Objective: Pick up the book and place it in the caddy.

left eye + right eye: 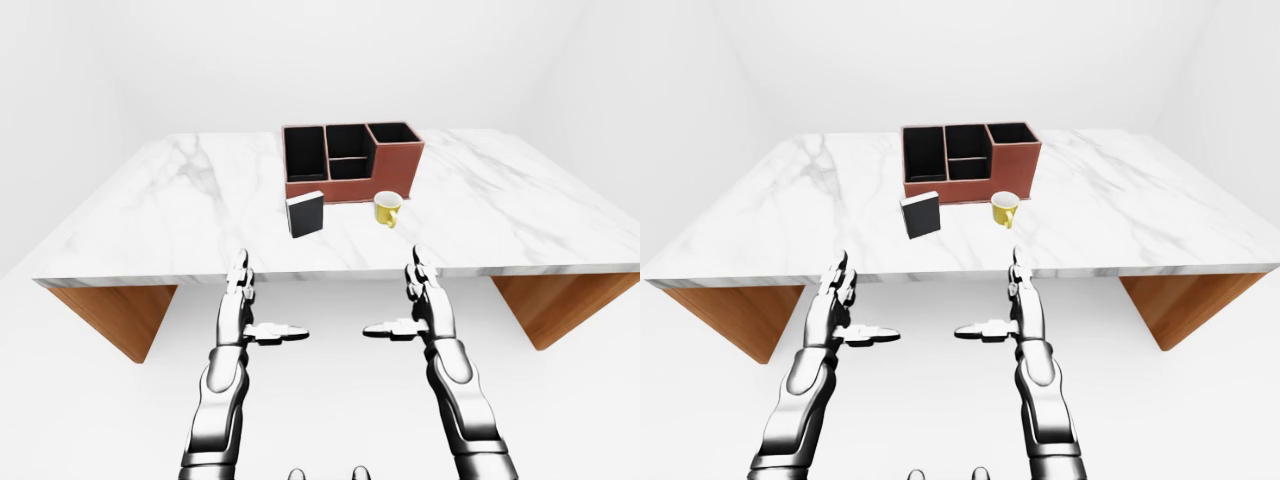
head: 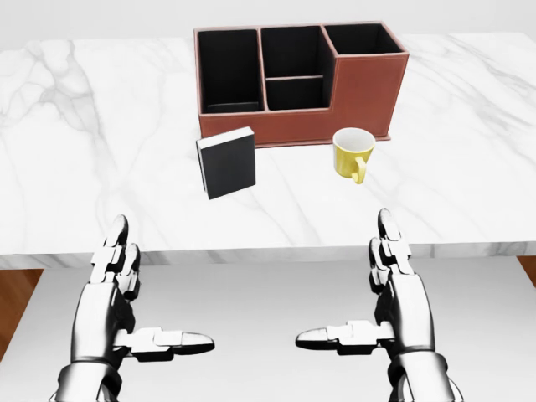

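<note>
- The left hand hangs short of the marble table, below its near edge in the head view, fingers straight and pointing up, thumb stuck out sideways toward the other hand. It holds nothing.
- The book, dark-covered with pale page edges, stands upright on the marble, just below the caddy's left end in the head view and apart from it. From here it looks tilted a little, resting on a narrow edge.
- I reckon that stance is the main hazard: a finger brushing its top would likely tip it flat, and a flat book on smooth stone gives three stubby fingers little to get under.
- The caddy, a reddish-brown box with four dark compartments, sits higher on the table. The narrow compartments could catch a corner if the book comes in skewed.
- The yellow mug stands just below the caddy's right half, handle toward us. A wide sweep from the right could knock it over.
- The right hand mirrors the left: fingers straight up, thumb out toward the middle, empty, also short of the table edge. Both hands are well apart from the book, so the reach is long.
</note>
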`<state>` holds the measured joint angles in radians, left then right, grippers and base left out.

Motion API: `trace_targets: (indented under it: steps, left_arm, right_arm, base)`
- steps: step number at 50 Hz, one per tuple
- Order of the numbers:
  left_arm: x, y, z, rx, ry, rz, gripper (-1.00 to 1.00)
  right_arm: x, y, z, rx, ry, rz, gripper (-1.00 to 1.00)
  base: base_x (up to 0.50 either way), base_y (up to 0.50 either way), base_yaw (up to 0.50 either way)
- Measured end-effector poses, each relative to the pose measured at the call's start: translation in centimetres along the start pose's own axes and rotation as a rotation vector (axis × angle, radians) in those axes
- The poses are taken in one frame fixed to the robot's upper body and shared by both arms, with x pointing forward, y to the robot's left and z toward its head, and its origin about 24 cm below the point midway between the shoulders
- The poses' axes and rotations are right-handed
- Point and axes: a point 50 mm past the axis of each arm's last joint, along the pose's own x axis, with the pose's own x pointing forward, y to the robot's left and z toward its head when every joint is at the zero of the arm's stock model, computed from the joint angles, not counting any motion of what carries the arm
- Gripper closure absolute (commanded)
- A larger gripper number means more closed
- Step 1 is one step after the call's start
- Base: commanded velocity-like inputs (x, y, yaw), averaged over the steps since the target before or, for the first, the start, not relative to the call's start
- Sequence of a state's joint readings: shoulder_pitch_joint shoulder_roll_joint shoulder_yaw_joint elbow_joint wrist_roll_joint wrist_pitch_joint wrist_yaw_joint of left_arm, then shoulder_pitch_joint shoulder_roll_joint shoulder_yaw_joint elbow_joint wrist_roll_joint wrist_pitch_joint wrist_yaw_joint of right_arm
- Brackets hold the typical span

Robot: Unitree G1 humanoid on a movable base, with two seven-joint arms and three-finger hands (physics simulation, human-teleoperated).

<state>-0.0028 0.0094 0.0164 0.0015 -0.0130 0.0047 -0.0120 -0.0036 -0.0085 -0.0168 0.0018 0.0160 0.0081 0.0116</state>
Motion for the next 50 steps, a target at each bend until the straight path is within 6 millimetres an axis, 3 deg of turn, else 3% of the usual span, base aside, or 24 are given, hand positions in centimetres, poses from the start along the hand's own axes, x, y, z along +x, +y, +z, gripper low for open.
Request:
trace_targets:
  steps: [13, 19, 25, 32, 41, 50]
  left_arm:
    - [0.0, 0.8, 0.1, -0.007, 0.005, 0.015, -1.0]
    - [0.0, 1.0, 0.9, 0.01, 0.007, 0.02, -1.0]
    - [0.5, 1.2, 4.0, 0.033, -0.115, 0.015, -1.0]
    - [1.1, 1.3, 9.1, 0.072, -0.323, 0.002, -1.0]
    - [0.5, 2.4, 14.2, 0.151, -0.535, 0.0, -1.0]
    - [-0.6, 4.9, 17.4, 0.255, -0.655, 0.025, -1.0]
  right_arm:
    - [0.0, -0.7, 0.0, 0.013, 0.01, -0.015, -1.0]
    - [0.1, -0.8, 1.1, 0.003, 0.002, -0.011, -1.0]
    - [0.5, -1.1, 4.3, -0.002, -0.133, -0.014, -1.0]
    - [0.5, -1.6, 8.9, -0.03, -0.326, -0.006, -1.0]
    - [-0.3, -3.1, 14.9, -0.073, -0.577, -0.002, -1.0]
    - [-0.6, -5.5, 17.7, -0.137, -0.677, -0.024, -1.0]
  base:
    - [0.0, 0.0, 0.0]
    - [0.0, 0.0, 0.0]
    - [0.0, 0.0, 0.0]
    - [0.0, 0.0, 0.0]
    - [0.0, 0.0, 0.0]
    - [0.0, 0.0, 0.0]
